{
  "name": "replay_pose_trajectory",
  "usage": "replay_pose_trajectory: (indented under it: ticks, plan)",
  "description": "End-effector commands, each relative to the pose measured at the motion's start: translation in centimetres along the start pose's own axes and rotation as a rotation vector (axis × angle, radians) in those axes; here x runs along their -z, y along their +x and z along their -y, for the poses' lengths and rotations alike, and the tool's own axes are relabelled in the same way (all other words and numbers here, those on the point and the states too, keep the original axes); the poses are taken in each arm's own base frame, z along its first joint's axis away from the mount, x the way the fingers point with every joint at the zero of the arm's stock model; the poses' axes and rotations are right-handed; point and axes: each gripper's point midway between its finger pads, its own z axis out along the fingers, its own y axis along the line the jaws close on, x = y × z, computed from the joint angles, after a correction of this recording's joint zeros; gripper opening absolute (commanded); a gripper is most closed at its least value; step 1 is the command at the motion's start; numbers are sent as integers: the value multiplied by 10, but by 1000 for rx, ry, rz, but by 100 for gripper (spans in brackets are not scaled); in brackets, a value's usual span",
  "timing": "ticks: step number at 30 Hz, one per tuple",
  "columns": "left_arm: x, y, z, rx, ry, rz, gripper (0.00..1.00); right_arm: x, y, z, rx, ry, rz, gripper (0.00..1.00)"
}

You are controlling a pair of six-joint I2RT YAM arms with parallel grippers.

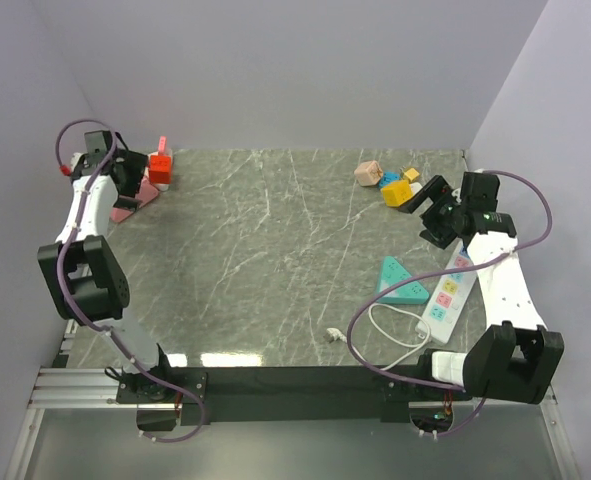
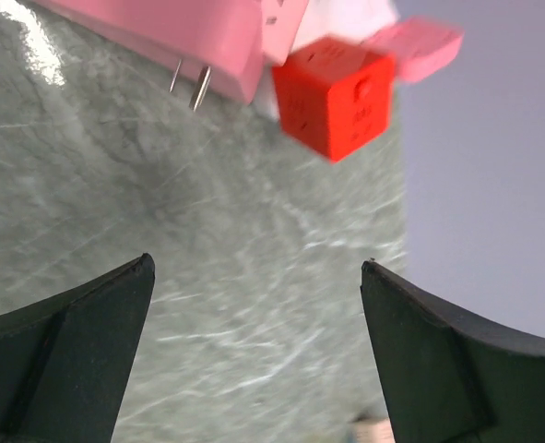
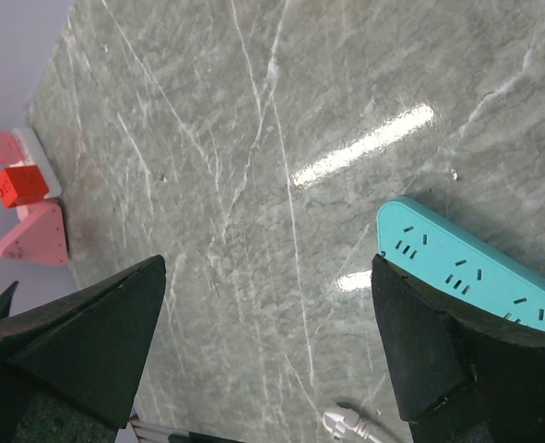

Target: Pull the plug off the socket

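Reference landmark: one teal triangular socket block (image 1: 399, 281) on the marble table (image 1: 275, 230). Just right of it, one white power strip (image 1: 449, 293) with coloured outlet faces. Nearer the arm bases than the landmark, one white cable (image 1: 385, 335) and, to its left, one loose white plug (image 1: 331, 335). Beyond the landmark, toward the far wall, a cluster of four small blocks: one peach (image 1: 367, 172), one blue (image 1: 388, 180), two yellow (image 1: 396, 192). Far left of the landmark, at the far left corner of the table, the task group: one red cube plug (image 2: 337, 92), one pink triangular socket block (image 2: 189, 37) showing two bare metal prongs (image 2: 201, 88), one pink rounded piece (image 2: 412, 46) and one white piece (image 2: 346, 18) behind the cube. Red cube plug just beside the pink triangular socket block; contact between them not determinable. Two grippers, both empty. Left gripper (image 2: 258, 268) over the task group, fingers spread wide, red cube plug beyond the fingertips and not between them. Right gripper (image 3: 268, 263) right of and beyond the landmark, fingers likewise spread wide, nothing pinched.
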Motion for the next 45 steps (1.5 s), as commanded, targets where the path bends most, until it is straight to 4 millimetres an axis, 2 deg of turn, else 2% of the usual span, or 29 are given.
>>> replay_pose_trajectory:
  ticks: [1,4,7,10,16,23,28,37,45]
  plan:
    - [30,-44,35,284,138,86,99,1,-12,-17,45,-46,31,99]
    - [18,-58,26,440,143,42,100,-3,-13,-18,46,-46,25,98]
    - [2,-64,11,527,72,18,99,-8,-14,-17,46,-39,17,99]
    - [-4,-69,8,593,57,32,100,-15,-13,-16,42,-39,0,99]
    - [-36,-59,1,655,4,-24,100,-31,-10,-12,30,-37,-38,99]
    - [-58,-57,-2,686,-35,-35,99,-42,-11,-12,32,-36,-68,98]
    - [-77,-46,-9,673,-82,-58,98,-47,-10,-11,31,-33,-86,98]
    - [-96,-34,-30,699,-131,-58,89,-51,-6,-8,25,-34,-99,96]
    - [-91,-20,-30,608,-61,-95,75,-51,-6,-8,22,-36,-97,94]
